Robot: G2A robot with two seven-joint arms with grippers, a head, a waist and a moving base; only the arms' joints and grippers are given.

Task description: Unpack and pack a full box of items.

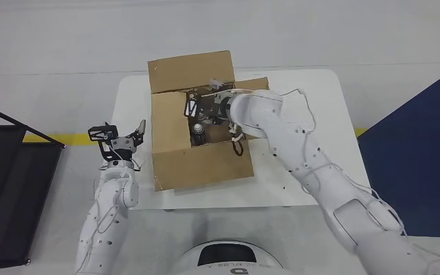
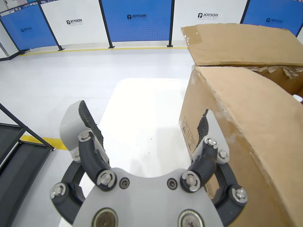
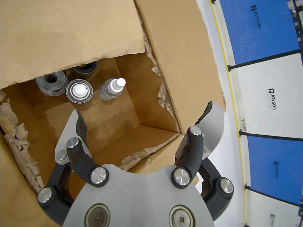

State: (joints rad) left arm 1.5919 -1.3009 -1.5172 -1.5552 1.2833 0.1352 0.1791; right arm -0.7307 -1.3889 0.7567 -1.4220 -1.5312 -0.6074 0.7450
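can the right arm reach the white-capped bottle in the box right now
Probably yes: the right claw hangs open over the open box, and the bottle stands uncovered below it; the flap overhangs only the darker cans behind.

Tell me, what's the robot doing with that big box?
The robot is working on a cardboard box on the white table. Its right gripper hangs open and empty over the opened box, where a small bottle and a can stand inside. Its left gripper is open too, beside the box, holding nothing.
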